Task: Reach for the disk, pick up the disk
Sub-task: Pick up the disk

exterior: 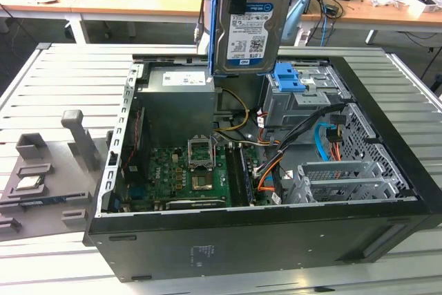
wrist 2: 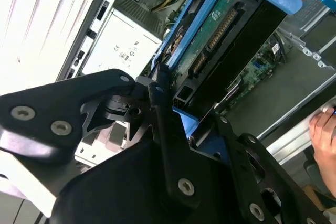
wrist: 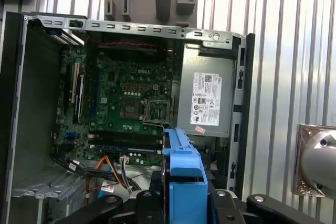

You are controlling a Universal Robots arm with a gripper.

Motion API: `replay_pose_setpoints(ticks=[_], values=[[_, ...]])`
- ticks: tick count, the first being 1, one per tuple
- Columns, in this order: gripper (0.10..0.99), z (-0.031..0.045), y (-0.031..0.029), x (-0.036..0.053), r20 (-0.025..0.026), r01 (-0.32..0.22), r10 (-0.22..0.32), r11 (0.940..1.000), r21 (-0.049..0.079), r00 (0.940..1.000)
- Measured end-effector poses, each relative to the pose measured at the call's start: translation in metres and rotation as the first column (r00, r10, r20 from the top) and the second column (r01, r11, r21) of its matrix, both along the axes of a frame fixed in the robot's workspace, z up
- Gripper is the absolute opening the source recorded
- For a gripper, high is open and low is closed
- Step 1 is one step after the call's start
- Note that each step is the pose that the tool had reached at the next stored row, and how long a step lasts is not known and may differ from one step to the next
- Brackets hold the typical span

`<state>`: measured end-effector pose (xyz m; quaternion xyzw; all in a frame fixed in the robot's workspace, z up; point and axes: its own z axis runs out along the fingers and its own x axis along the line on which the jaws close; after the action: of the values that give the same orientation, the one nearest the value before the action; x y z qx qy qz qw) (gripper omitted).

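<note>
My pincer [wrist 2: 185, 109] is matte black, built from broad, flat link plates [wrist 2: 63, 103] with rounded corners, joined at pivots. Round silver screws [wrist 2: 23, 113] dot the plates. A slim black finger [wrist 2: 167, 145] runs between them, with one silver screw near its base. In the first wrist view, its black links [wrist: 97, 211] also carry small silver screw heads.

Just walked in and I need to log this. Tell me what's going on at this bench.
The robot arm's hand is shut on the disk, gripping it at its blue side frame. In the exterior view the disk hangs upright in the air above the open computer case, label towards the camera, touching nothing below. The case lies on its side on the slatted table with the motherboard exposed. The disk is picked up and held clear of the case.
</note>
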<state>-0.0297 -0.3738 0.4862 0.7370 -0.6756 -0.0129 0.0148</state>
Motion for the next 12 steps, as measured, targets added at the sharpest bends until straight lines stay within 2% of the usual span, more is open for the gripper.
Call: replay_pose_setpoints(ticks=[5,8,12], values=[[0.369,0.0000,-0.0103,0.0000,0.0000,0.000,0.000,1.0000,0.000,1.0000],[0.369,0.0000,-0.0184,0.0000,0.0000,0.000,0.000,1.0000,0.003,1.0000],[0.369,0.0000,-0.0244,0.0000,0.0000,0.000,0.000,1.0000,0.004,1.0000]])
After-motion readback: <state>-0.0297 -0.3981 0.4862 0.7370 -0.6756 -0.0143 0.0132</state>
